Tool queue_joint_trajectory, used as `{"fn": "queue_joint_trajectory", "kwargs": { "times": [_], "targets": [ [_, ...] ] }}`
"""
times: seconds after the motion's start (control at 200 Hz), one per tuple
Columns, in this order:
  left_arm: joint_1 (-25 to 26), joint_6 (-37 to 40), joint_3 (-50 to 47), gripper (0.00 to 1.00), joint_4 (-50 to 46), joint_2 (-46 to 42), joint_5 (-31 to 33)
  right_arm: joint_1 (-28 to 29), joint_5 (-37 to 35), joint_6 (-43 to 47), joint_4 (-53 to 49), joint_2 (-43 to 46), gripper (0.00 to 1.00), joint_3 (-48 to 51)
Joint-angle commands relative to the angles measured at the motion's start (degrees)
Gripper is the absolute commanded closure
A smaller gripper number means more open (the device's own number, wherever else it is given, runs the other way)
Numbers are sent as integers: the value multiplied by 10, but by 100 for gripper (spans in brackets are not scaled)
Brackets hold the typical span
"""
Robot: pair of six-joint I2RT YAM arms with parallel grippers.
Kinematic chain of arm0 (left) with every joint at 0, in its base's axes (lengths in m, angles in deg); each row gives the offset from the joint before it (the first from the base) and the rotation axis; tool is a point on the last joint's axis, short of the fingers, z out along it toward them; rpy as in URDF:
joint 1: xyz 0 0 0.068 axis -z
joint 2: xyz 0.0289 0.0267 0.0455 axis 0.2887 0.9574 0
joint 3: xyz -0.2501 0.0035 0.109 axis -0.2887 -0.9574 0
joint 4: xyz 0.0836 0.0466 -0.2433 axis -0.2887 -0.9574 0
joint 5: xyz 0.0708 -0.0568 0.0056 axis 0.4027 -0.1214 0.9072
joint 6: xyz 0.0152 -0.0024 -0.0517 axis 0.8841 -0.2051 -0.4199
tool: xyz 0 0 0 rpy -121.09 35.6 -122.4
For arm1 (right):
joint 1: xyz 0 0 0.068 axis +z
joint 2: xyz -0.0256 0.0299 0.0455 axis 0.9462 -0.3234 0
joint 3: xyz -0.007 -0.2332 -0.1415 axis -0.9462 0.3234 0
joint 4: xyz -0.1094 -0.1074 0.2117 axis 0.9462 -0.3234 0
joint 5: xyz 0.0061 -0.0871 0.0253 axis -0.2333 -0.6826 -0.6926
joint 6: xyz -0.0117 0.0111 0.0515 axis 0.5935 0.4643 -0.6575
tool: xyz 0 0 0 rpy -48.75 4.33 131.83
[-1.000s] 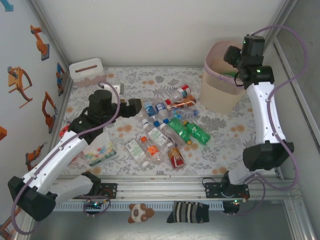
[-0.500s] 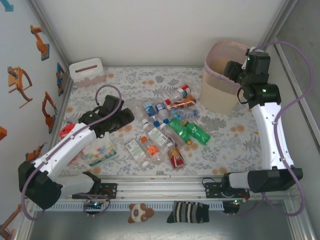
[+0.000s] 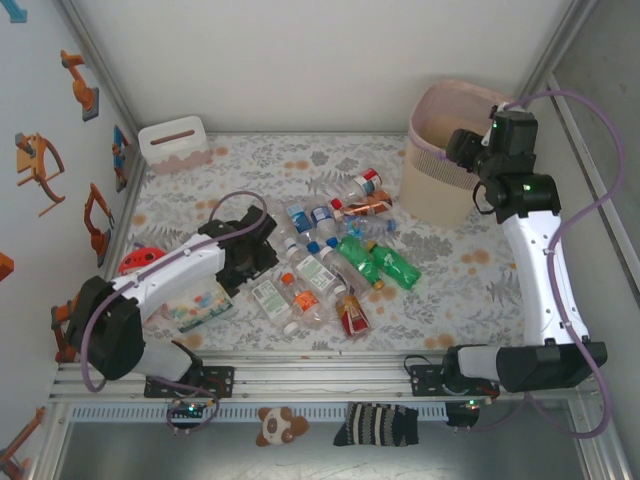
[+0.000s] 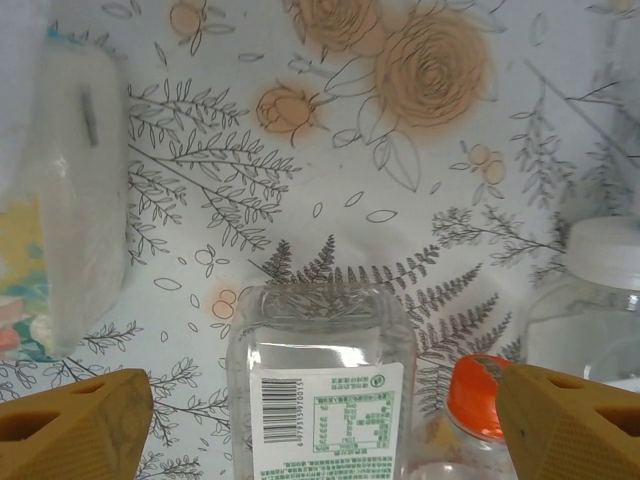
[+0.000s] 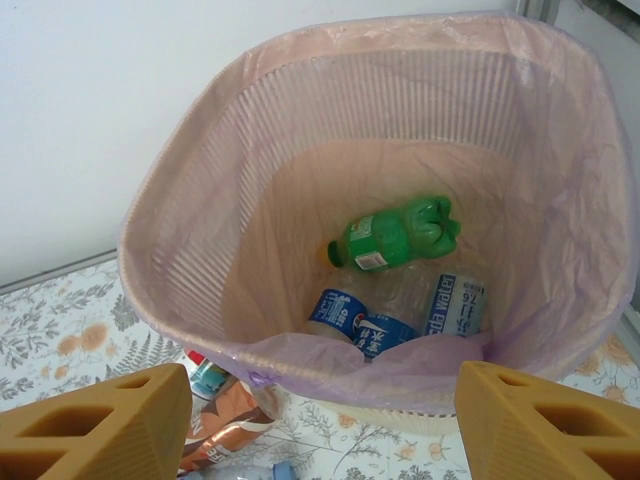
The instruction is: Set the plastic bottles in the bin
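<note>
Hovering low over the left edge of the bottle pile, the left tool has its jaws wide apart, one to each side of a clear bottle with a white and green label lying on the table; nothing is clamped yet. The main risk is the crowding. An orange-capped bottle lies just beside the clear one, close to the right-hand jaw, and a white-capped one sits a little further out. If the jaws close from this stance, they may catch the orange cap along with the target, giving a skewed grip that lets go on the way up. The clear bottle looks smooth and round-shouldered, so a pinch off its middle could make it squirt forward or roll into the pile. On the other side, the dotted packet lies near the left-hand jaw and might be dragged along. The right tool hangs over the bin, jaws apart and empty, with a green bottle and a few blue-labelled ones already inside. If it lingers there, a left-arm delivery could clash with it or nudge the bin.
</note>
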State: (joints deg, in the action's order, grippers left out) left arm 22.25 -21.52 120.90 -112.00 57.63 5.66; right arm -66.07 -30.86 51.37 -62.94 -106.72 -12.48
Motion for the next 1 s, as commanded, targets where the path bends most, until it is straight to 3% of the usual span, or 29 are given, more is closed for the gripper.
{"fn": "queue_joint_trajectory", "kwargs": {
  "times": [0.0, 0.215, 0.611, 0.996],
  "targets": [
    [5, -25, -5, 9, -19, 18, -17, 5, 6, -8, 11, 1, 31, 5],
    [5, -25, -20, 9, 24, 45, -52, 6, 4, -11, 11, 1, 31, 4],
    [3, -25, -67, 18, 90, 63, -77, 12, 8, -13, 9, -3, 31, -4],
    [-11, -16, -86, 33, 93, 45, -70, 15, 5, -12, 5, 2, 32, -5]
  ]
}}
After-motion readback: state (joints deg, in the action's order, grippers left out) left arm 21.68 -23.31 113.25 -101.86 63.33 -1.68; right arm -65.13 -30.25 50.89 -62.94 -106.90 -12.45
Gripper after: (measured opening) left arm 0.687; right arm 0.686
